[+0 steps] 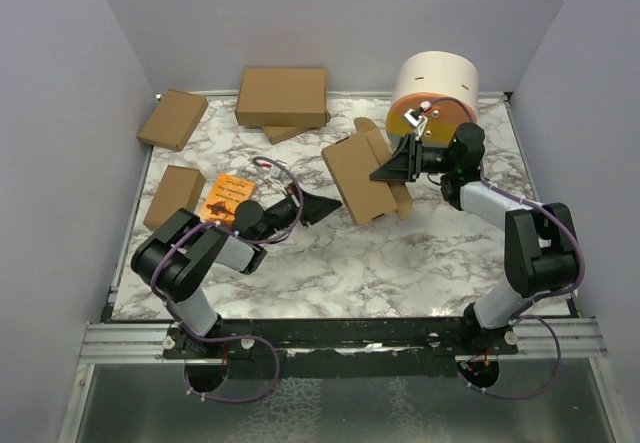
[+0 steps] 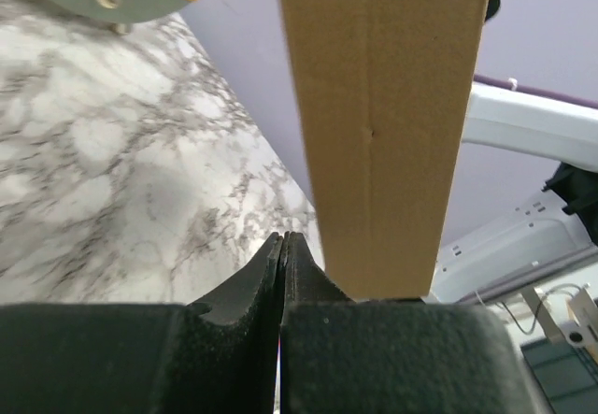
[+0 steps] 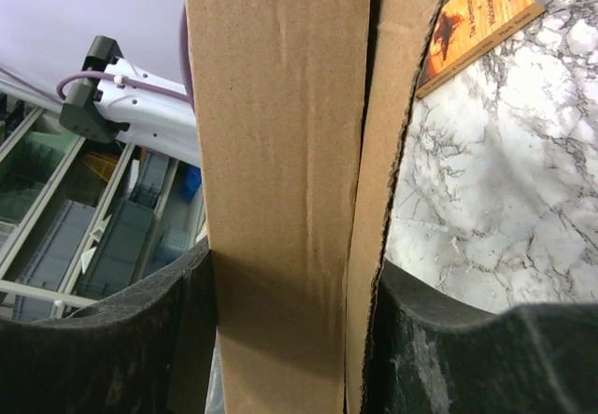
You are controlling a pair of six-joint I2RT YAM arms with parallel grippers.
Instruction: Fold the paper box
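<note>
The near half of the table [image 1: 400,263] lies bare between the two arms and gives room to pass. Mid-table, the paper box [image 1: 362,175] clamped in the right tool [image 1: 398,166] blocks the way, with the left tool [image 1: 322,206] just beside it. A round drum [image 1: 432,93] fills the back right. Brown cartons [image 1: 282,96] and an orange booklet [image 1: 228,197] crowd the back and left.

My fingers [image 3: 448,358] are black; the paper box [image 1: 362,176] plain brown, the table [image 1: 400,253] white marble veined grey, the booklet [image 1: 227,197] on the left orange with dark print, perhaps a figure
</note>
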